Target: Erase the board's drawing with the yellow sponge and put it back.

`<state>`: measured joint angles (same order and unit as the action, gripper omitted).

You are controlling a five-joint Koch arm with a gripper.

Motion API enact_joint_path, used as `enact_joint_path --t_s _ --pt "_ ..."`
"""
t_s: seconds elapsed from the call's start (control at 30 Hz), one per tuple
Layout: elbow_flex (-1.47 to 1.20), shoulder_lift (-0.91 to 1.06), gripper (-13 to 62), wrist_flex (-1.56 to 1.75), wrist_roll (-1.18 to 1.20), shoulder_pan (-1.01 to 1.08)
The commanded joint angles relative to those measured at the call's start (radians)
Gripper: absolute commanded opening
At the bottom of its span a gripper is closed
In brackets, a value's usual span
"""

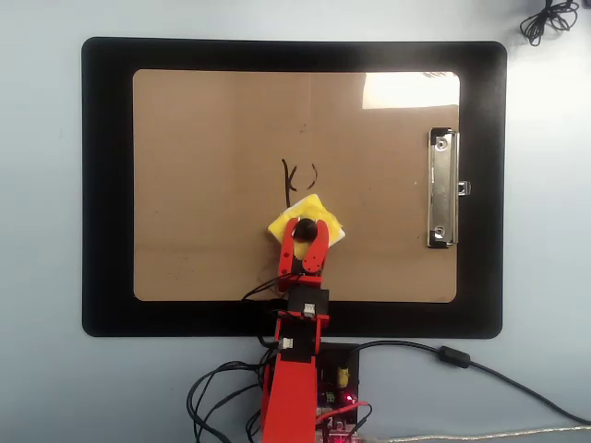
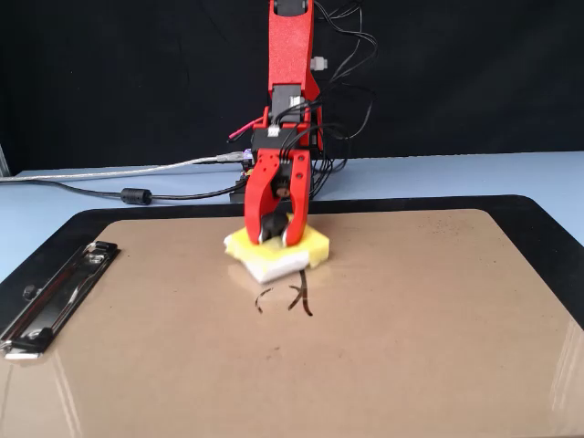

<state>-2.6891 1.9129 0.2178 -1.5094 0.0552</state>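
The brown board [image 1: 212, 221] [image 2: 411, 347] lies on a black mat, its silver clip [image 1: 443, 187] [image 2: 55, 297] at the right in the overhead view. The drawing [image 1: 297, 181] [image 2: 290, 298] is thin black strokes near the board's middle. The yellow sponge [image 1: 288, 220] [image 2: 315, 246], white beneath, rests on the board, touching the drawing's near edge. My red gripper [image 1: 306, 228] [image 2: 274, 235] is shut on the sponge's black knob [image 1: 304, 228] [image 2: 272, 224], with one finger on each side.
The black mat [image 1: 106, 185] [image 2: 547, 214] surrounds the board on a pale blue table. Cables [image 1: 462, 360] [image 2: 128, 194] and the arm's base [image 1: 337, 392] sit beside the mat's edge. A coiled black cable [image 1: 548, 20] lies at the far right corner.
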Motion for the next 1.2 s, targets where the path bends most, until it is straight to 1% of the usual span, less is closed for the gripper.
enact_joint_path --t_s 0.0,0.17,0.23,0.3,0.33,0.5,0.57,0.63,0.67,0.8,0.87,0.9,0.97,1.07,1.1,1.17 --pt "0.067 -0.069 -8.0 0.020 -0.012 0.009" --pt "0.449 -0.495 -8.0 0.095 -0.014 0.015" --pt "0.531 -0.575 -8.0 0.114 -0.011 0.026" --pt "0.514 -0.565 -8.0 0.109 -0.011 0.069" --pt "0.440 -0.518 -8.0 0.120 -0.008 0.094" --pt "0.089 -0.167 -8.0 0.115 -0.014 0.094" --pt "0.055 -0.110 -8.0 0.115 -0.014 0.092" --pt "0.072 -0.150 -8.0 0.121 -0.015 0.078" --pt "0.129 -0.202 -8.0 0.129 -0.015 0.063" --pt "0.446 -0.549 -8.0 0.183 -0.029 0.012" --pt "0.528 -0.643 -8.0 0.207 -0.043 -0.021" --pt "0.532 -0.657 -8.0 0.209 -0.055 -0.046" --pt "0.486 -0.604 -8.0 0.209 -0.069 -0.064" --pt "0.241 -0.367 -8.0 0.207 -0.074 -0.100" --pt "0.135 -0.249 -8.0 0.202 -0.074 -0.129" --pt "0.002 -0.097 -8.0 0.201 -0.075 -0.169"
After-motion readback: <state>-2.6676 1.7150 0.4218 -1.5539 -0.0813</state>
